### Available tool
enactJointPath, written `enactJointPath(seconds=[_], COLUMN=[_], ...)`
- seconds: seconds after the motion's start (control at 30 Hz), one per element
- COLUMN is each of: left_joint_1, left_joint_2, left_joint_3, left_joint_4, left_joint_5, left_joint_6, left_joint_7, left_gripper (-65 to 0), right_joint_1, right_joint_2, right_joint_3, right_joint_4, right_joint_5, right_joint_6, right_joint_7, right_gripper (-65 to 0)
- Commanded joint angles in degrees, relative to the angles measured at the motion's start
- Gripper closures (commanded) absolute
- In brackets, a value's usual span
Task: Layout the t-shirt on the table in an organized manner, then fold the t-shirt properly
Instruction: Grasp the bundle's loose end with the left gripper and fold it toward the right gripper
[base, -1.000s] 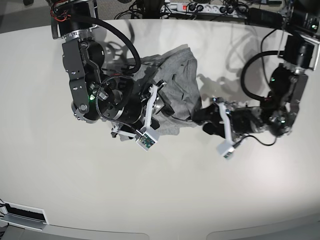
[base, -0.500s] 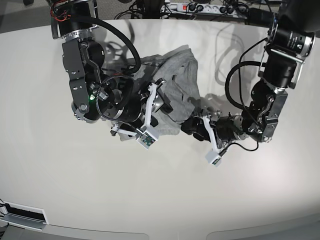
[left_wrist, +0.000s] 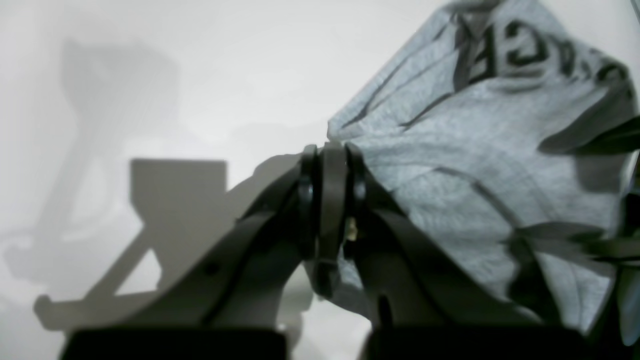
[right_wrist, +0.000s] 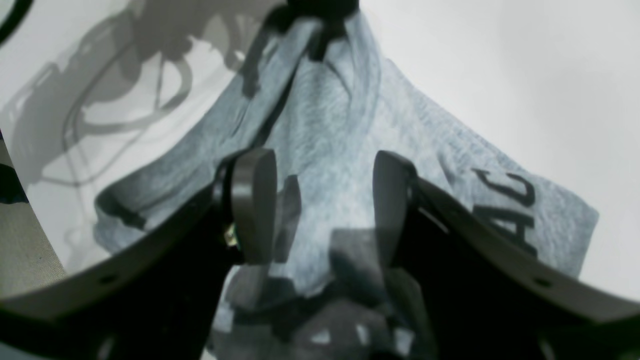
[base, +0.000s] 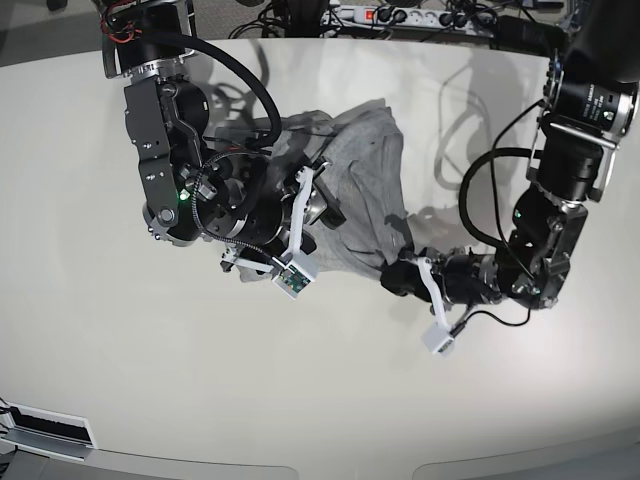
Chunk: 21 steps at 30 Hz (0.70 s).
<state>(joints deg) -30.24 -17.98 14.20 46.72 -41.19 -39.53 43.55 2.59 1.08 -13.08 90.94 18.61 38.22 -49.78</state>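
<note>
Left gripper (left_wrist: 327, 165) pinched shut on a corner of the t-shirt (base: 360, 180); right gripper (right_wrist: 320, 200) spread wide, jaws straddling a ridge of cloth, no grip evident. T-shirt bunched and creased between the two grippers, stretched toward the left one, lettering partly visible, resting on the table (base: 200, 380). Layout barely begun: nothing flattened yet, folding wholly outstanding.

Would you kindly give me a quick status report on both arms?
Left gripper shut on t-shirt edge. Right gripper open, jaws astride bunched cloth. Shirt crumpled on table. Nothing in the way.
</note>
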Motion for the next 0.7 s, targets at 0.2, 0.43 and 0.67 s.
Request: enactJointPath(seconds=[0.2,0.43,0.67], left_joint_1=[-2.19,-2.16,-1.86], left_joint_2=[-3.48,-7.91,-9.49], left_joint_3=[-0.39,-0.39,-0.39], left_joint_4=[4.31,7.67,7.65], left_joint_5=[-5.44,-9.03,-8.85], left_joint_6=[-0.47,-0.47,-0.47], left_joint_7=[4.83,7.08,6.91], left_gripper=[0.0,0.0,0.0], right_joint_1=[1.46,2.84,3.13], right_joint_2=[-0.26,-0.26,-0.28], right_joint_3=[-0.04,-0.02,-0.02], right_joint_4=[0.94,0.94,0.94], right_joint_5=[0.83,0.85,0.87], right_joint_6=[0.37,0.33,0.28], right_joint_7=[1.16,1.11,1.2], right_gripper=[-33.2,-33.2,-33.2])
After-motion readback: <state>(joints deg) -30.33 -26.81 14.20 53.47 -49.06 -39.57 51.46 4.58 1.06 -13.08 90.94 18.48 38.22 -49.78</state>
